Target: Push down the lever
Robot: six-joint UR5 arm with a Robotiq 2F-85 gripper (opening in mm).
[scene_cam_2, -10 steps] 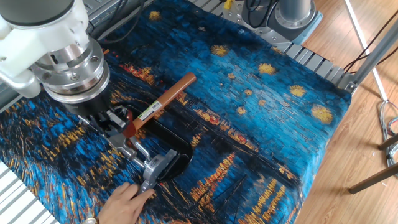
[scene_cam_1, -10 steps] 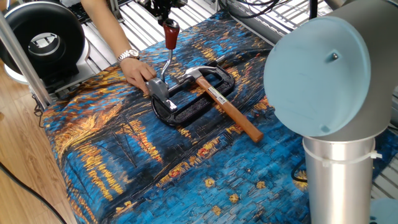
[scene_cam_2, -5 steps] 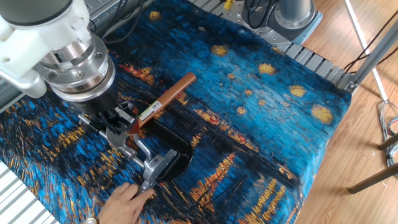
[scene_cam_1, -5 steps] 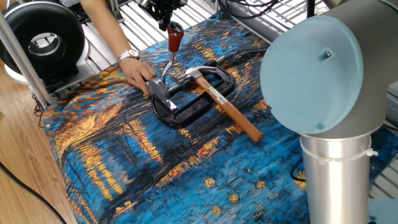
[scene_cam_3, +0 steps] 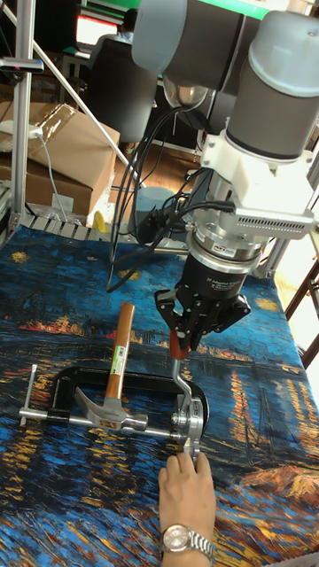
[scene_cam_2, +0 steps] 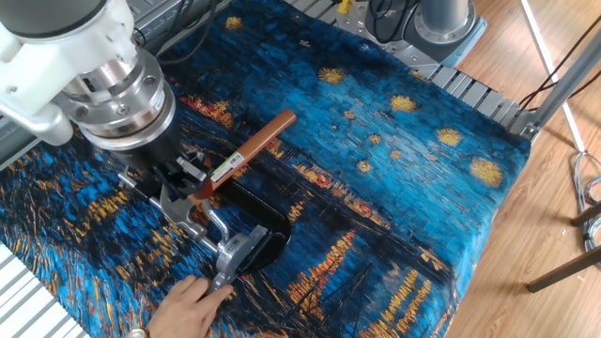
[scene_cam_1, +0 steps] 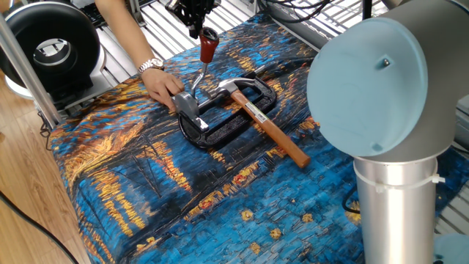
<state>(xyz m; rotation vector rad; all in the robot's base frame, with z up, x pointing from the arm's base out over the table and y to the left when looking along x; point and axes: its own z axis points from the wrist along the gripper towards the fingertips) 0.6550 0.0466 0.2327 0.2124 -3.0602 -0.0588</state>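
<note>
The robot's hand (scene_cam_3: 183, 344) hangs over the dark red end of the lever (scene_cam_3: 181, 376), its black fingers (scene_cam_3: 202, 324) spread a little and closed on nothing; the red tip sits just under and beside them. Whether the fingers actually touch the tip cannot be told from any view. In one fixed view the hand (scene_cam_1: 196, 23) has barely shifted sideways since a second ago, but the red end of the lever (scene_cam_1: 208, 45) has moved slightly toward the right, so the rod now leans a touch more toward the hammer side. In the other fixed view the hand (scene_cam_2: 184, 185) has crept a little closer to the hammer handle, with the lever (scene_cam_2: 202, 218) below it.

The lever's silver rod runs down from the red tip to a silver bracket (scene_cam_3: 188, 423), which stands at the near end of a black oval base (scene_cam_3: 124, 390). The lever is raised, close to upright.

A person's hand (scene_cam_3: 188, 491), with a wristwatch (scene_cam_3: 182, 536), rests beside the bracket, fingers touching it; it has stayed in place across the frames. A wooden-handled hammer (scene_cam_3: 114, 372) lies across the black base, its steel head toward the person, unmoved. All of this rests on a blue and orange patterned cloth (scene_cam_3: 53, 496) that covers the tabletop.
</note>
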